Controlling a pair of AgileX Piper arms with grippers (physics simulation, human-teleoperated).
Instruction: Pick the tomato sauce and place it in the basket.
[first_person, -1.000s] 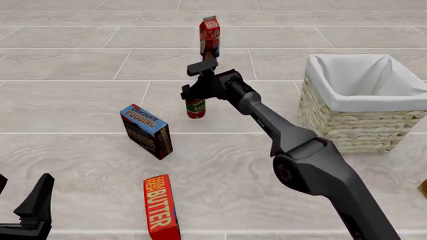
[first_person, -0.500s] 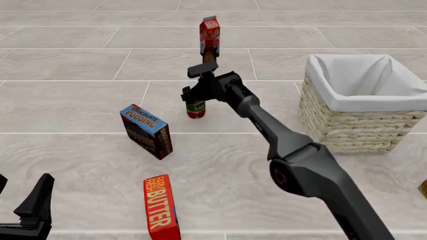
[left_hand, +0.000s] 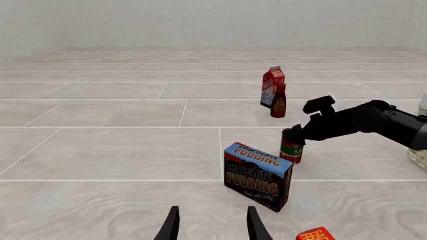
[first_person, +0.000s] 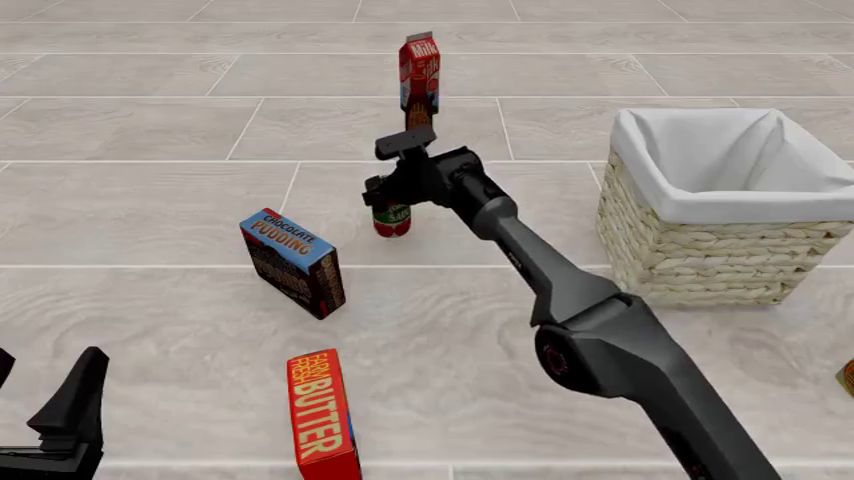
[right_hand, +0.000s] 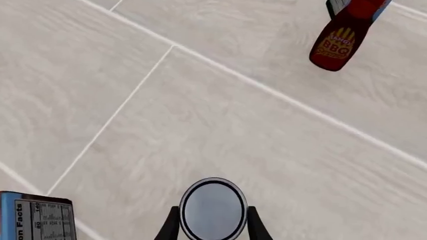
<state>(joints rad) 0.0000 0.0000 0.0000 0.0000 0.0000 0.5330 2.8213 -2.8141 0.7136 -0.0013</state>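
Two arms share a pale tiled worktop (first_person: 160, 200). Largest is the basket (first_person: 727, 255), straw-coloured wicker with a white cloth liner, at about 3 o'clock in the front view, well apart from the can.

Next comes the right arm (first_person: 587, 320), stretched from the 5 o'clock corner toward the middle. Its right gripper (first_person: 388, 198) sits over the tomato sauce (first_person: 391, 220), a small can with a red and green label standing upright near the centre. In the right wrist view the jaws stand one on each side of the can's round metal top (right_hand: 213, 207), right against it; whether they are truly clamped I cannot tell.

At 12 o'clock stands a red milk carton (first_person: 419, 68) reading "Milk", with a dark bottle (first_person: 420, 108) labelled "BBQ" just in front of it. At 9 o'clock of the can lies a blue box (first_person: 294, 262) reading "CHOCOLATE PUDDING", tilted. Toward 7 o'clock is a red box (first_person: 322, 412) with yellow "BUTTER" lettering.

The left gripper (left_hand: 211, 227) waits at the 8 o'clock corner, jaws apart and holding nothing.

Compared with a second ago, the right arm's elbow has shifted slightly left and its gripper has settled a little lower on the can; the can, boxes and basket have not moved.
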